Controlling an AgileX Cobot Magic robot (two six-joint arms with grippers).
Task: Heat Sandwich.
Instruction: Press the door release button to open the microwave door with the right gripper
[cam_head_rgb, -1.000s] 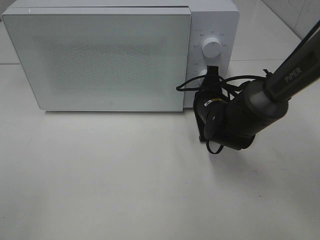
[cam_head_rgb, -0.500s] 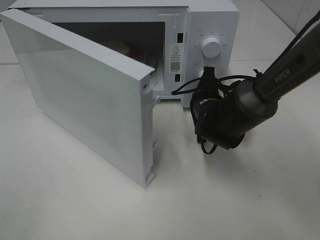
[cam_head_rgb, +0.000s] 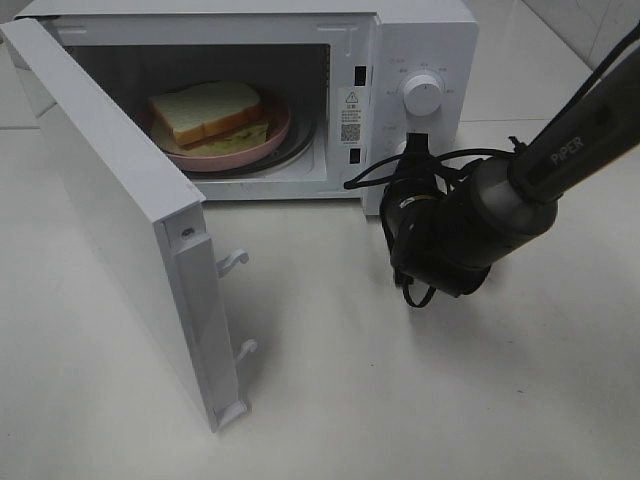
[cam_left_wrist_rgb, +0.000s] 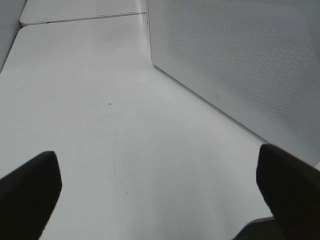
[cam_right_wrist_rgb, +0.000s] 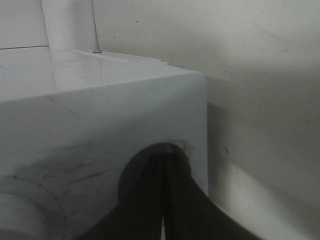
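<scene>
**Asker:** What's in view?

**Me:** A white microwave (cam_head_rgb: 420, 25) stands on the worktop (cam_head_rgb: 400, 400), with its door (cam_head_rgb: 110, 230) wide open. Inside, the sandwich (cam_head_rgb: 208, 110) lies on a pink plate (cam_head_rgb: 272, 138). My right claw (cam_head_rgb: 418, 150) is pressed together at the control panel (cam_head_rgb: 455, 50). My left claw (cam_left_wrist_rgb: 159, 187) is spread and empty.

**Asker:** What comes next?

**Me:** Probably the plate. I'd reach in and take it out with the sandwich on it.
</scene>
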